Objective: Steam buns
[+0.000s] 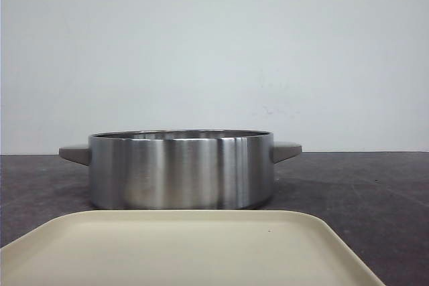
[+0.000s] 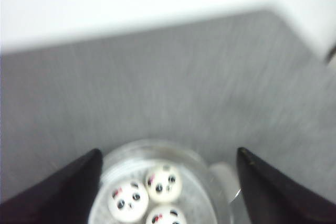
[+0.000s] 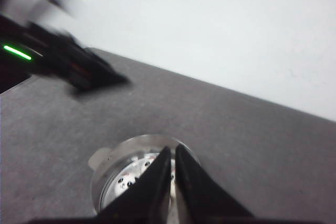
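Three panda-faced buns [image 2: 163,183] are seen lying inside the steel pot [image 1: 181,171], which stands on the dark counter [image 1: 375,192] just beyond a cream tray [image 1: 188,249]. The left gripper [image 2: 168,182] is held wide open above the pot; the right gripper [image 3: 173,179] is nearly closed, empty.

A steel pot [image 1: 181,169] stands behind a cream tray [image 1: 181,252] on the dark table [image 1: 375,192].

Lab-like test bench, bare white wall [image 1: 214,45], dark tabletop [image 1: 375,192] (no furnishings)
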Controlling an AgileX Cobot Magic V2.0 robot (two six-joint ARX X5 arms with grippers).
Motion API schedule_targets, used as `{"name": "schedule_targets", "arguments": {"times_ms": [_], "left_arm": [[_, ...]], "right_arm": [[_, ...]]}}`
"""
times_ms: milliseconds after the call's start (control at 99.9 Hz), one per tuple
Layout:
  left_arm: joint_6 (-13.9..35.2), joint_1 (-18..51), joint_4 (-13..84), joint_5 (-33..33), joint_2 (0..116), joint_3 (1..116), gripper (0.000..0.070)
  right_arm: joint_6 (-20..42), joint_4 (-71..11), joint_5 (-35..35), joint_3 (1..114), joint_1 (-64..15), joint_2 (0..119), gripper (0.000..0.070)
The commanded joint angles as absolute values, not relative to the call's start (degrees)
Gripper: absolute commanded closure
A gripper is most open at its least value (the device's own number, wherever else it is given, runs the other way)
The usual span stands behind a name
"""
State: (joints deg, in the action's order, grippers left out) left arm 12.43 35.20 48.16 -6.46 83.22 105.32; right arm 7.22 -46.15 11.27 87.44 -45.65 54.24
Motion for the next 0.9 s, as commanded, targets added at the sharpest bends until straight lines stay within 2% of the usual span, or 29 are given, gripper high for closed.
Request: {"name": "schedule_targets", "arguments": {"times_ms": [0, 200, 280, 381, 581, 691, 891], "left_arm": [[11.6, 35.73, 49.25, -7.6, 80.49, 105.38, 0.0291], [10.76, 39.03, 49.32, -8.78, 66.3, 99.55, 0.0617], [10.81, 40.53, 49.56, -11.62, 60.49, 94.19, 0.0687], [11.77, 41.63, 48.95, -14.0, 52.1, 84.18, 0.069], [12.49, 42.0, 40.95, -13.91, 35.48, 63.35, 0.069], [12.51, 42.0, 41.08, -13.93, 31.64, 59.24, 0.069], [12.49, 42.0, 44.82, -13.93, 31.05, 59.02, 0.0683]], "right_arm": [[4.27, -37.01, 10.37, 80.84, -46.13, 51.31, 0.0694], [5.41, -16.99, 6.96, 61.25, -46.44, 45.23, 0.0694], [6.81, -12.71, 8.19, 56.77, -46.41, 44.84, 0.0694], [7.09, -11.55, 10.44, 54.24, -46.41, 45.04, 0.0694], [6.61, -8.84, 10.81, 53.98, -46.41, 46.09, 0.0694], [5.76, -6.24, 10.79, 53.98, -46.37, 45.95, 0.0694], [5.76, -5.58, 9.91, 54.0, -46.37, 45.52, 0.0694]]}}
